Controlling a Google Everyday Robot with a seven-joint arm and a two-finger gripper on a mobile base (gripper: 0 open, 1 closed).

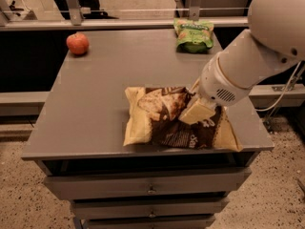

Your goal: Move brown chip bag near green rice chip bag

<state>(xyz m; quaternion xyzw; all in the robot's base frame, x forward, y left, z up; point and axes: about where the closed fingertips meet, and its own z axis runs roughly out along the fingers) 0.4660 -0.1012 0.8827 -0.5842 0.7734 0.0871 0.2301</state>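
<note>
- Grey table [119, 70] seen from above and in front, w/ drawers [150, 187] stacked under its top.
- Brown chip bag [159, 109] lies flat at the front of the tabletop, right of centre. Dark brown middle, tan-yellow edges, pics of chips, white lettering. Its lower edge sits just at the table's front rim.
- Green rice chip bag [194, 35] lies at the far edge of the table, towards the back-right corner. Small, bright green, glossy. Well apart from the brown bag, w/ bare grey top between them.
- Red-orange apple [77, 43] sits near the back-left corner, far from both bags.
- Robot arm [248, 61], big, white and rounded, comes in from the upper right and angles down to the brown bag.
- Gripper [195, 112] is down on the brown bag, approx. its centre-right: a pale cream part rests against the bag's top face.
- The claw is clamped on the bag; the wrist housing hides most of it.
- Thin cable [286, 92] hangs off to the right, beside the arm.
</note>
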